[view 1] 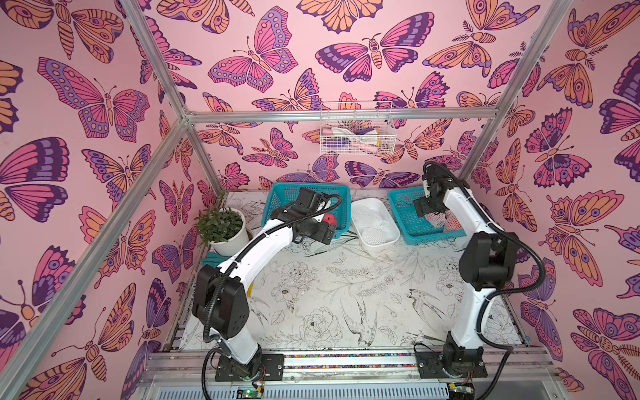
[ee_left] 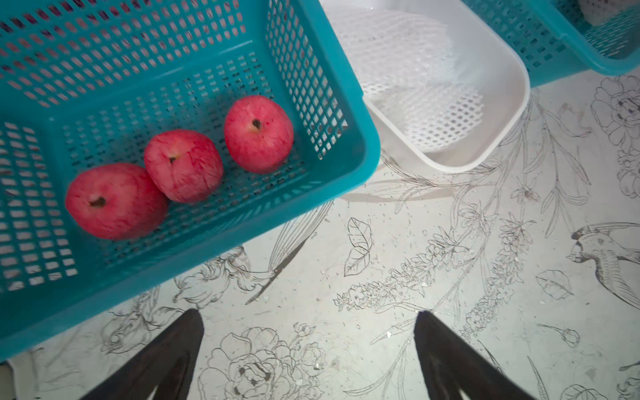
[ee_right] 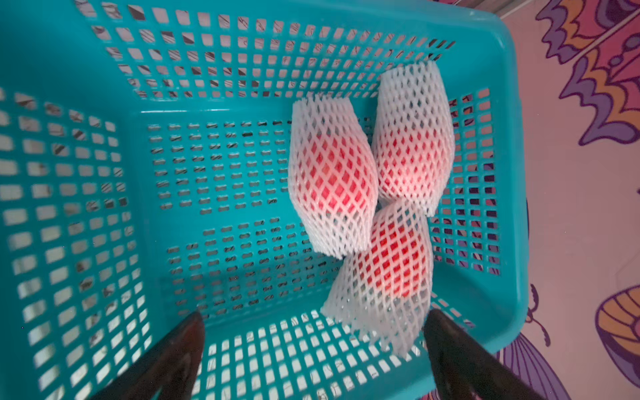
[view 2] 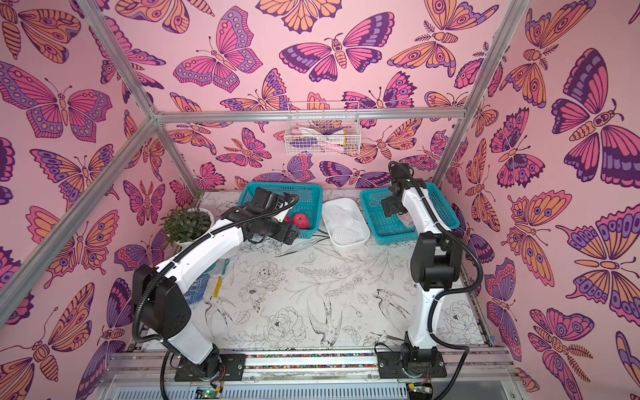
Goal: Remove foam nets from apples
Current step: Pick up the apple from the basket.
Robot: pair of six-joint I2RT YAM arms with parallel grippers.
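Three netted red round apples (ee_left: pixel 183 166) done. Left gripper (ee_left: pixel 307 312) and right gripper (ee_right: pixel 315 313) gape empty; you should next grasp a white foam-mesh net (ee_right: pixel 332 173).

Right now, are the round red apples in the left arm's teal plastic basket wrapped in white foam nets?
No, all three apples lie bare in that basket.

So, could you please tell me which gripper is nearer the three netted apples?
Right. The right gripper hangs open above their basket, close to the netted apples; the left gripper is beyond the white tray, beside the other basket.
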